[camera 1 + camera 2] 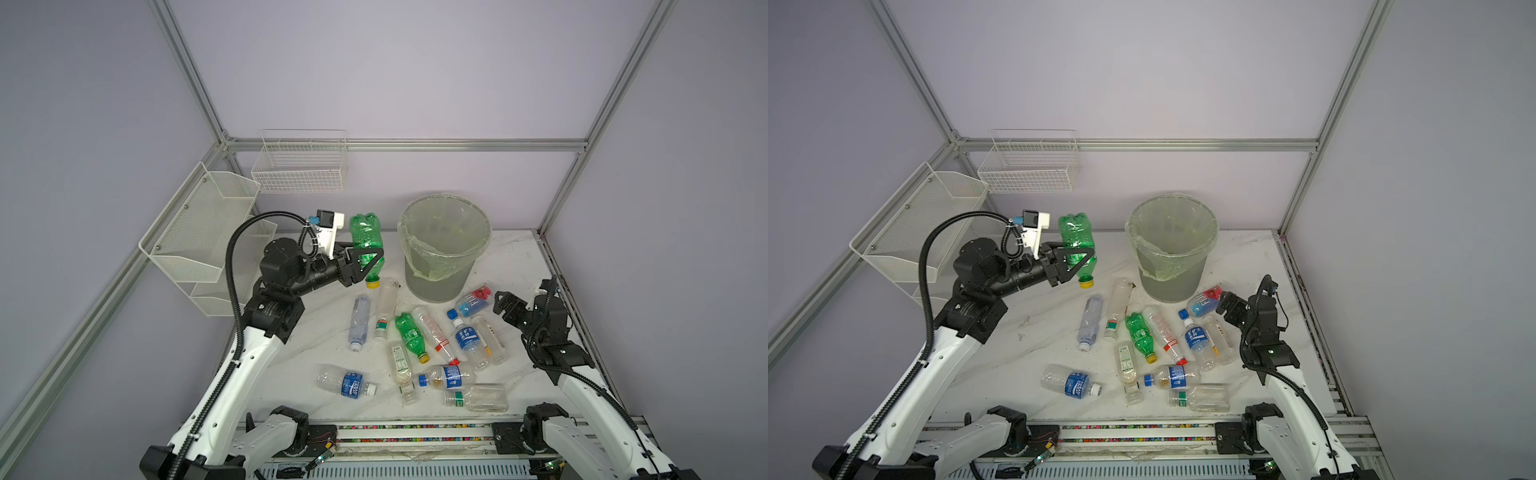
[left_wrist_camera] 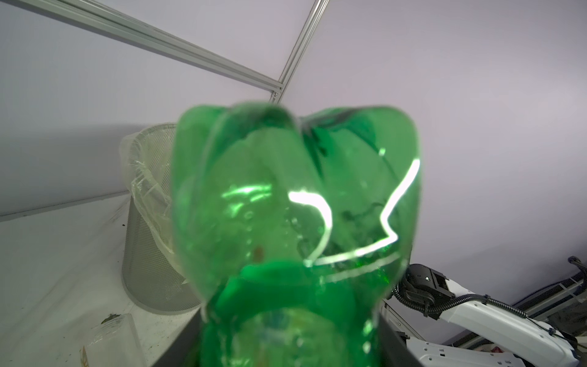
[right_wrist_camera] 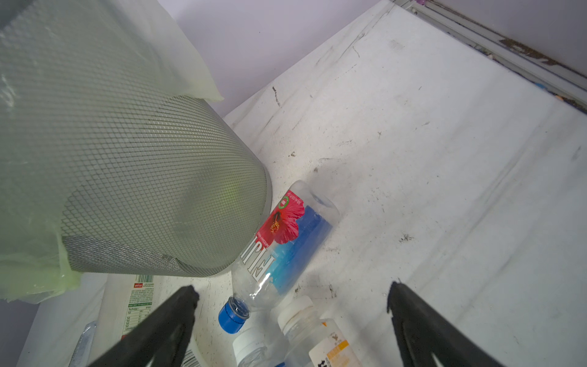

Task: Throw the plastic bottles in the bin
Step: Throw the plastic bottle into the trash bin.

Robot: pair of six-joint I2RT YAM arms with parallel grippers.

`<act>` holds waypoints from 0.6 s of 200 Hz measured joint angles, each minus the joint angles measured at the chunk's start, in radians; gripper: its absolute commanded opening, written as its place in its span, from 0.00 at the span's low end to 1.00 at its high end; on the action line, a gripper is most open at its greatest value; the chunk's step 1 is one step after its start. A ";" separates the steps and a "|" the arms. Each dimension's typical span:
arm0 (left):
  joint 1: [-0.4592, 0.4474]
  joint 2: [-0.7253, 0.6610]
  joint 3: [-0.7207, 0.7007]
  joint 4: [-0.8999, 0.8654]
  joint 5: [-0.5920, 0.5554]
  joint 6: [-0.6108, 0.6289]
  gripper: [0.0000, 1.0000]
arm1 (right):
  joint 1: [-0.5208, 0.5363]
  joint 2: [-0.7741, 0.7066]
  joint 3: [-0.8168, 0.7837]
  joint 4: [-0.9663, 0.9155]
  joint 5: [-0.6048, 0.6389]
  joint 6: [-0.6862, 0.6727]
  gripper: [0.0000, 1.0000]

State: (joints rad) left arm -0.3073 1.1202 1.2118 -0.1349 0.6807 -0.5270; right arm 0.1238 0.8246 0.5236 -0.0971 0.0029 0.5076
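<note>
My left gripper (image 1: 368,259) is shut on a green bottle (image 1: 365,237), held cap-down above the table, left of the bin (image 1: 432,278) and about level with its rim. The left wrist view is filled by that green bottle (image 2: 295,206), with the bin (image 2: 149,260) behind it. Several plastic bottles lie on the table in front of the bin, among them a second green bottle (image 1: 411,334). My right gripper (image 1: 505,301) hangs open and empty just right of a blue and red labelled bottle (image 3: 286,241) lying against the bin's foot (image 3: 143,178).
Three white wire baskets (image 1: 299,166) (image 1: 199,232) hang on the back and left walls. Metal frame posts bound the white marble table (image 1: 316,332). A rail (image 1: 415,434) runs along the front edge between the arm bases.
</note>
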 measured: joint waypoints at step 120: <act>-0.256 0.920 1.114 -0.307 -0.397 0.191 1.00 | 0.000 0.021 0.002 0.009 -0.005 -0.007 0.97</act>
State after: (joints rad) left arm -0.5632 2.0403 2.3253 -0.4423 0.2840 -0.3363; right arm 0.1238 0.8455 0.5251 -0.0883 -0.0021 0.5007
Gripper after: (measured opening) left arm 0.998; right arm 0.975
